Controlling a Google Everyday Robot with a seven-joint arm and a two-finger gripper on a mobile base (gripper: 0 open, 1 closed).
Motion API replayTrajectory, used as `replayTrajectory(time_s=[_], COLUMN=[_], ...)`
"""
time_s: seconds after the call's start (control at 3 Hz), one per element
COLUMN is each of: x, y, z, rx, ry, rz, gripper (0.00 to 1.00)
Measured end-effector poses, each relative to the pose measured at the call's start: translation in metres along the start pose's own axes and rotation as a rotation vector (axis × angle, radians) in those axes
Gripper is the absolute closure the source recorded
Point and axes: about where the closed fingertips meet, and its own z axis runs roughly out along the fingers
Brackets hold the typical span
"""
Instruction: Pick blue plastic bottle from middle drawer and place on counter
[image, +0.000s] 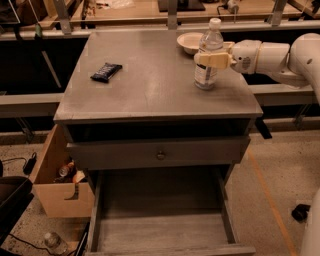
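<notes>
The blue plastic bottle (207, 75), clear with a white cap and a pale label, stands upright on the counter (150, 90) near its right edge. My gripper (210, 59) reaches in from the right at the bottle's mid-height. Its cream fingers (216, 60) are open around the bottle, one across the front. The middle drawer (160, 232) is pulled out below, with only its plank floor showing.
A pale bowl (189, 42) sits just behind the bottle. A black packet (106, 72) lies on the counter's left side. A closed drawer front with a round knob (160, 155) sits above the open drawer. A cardboard box (57, 192) stands on the floor at left.
</notes>
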Motion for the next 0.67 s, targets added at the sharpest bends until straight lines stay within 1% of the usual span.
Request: replayTrajectory(time_s=[0.33,0.67], x=[0.0002,0.0002], y=[0.0013,0.0013], z=[0.0034,0.0034], rx=[-0.005,-0.005], ry=[0.0,0.0], rz=[0.001,0.001], gripper=[0.0,0.0])
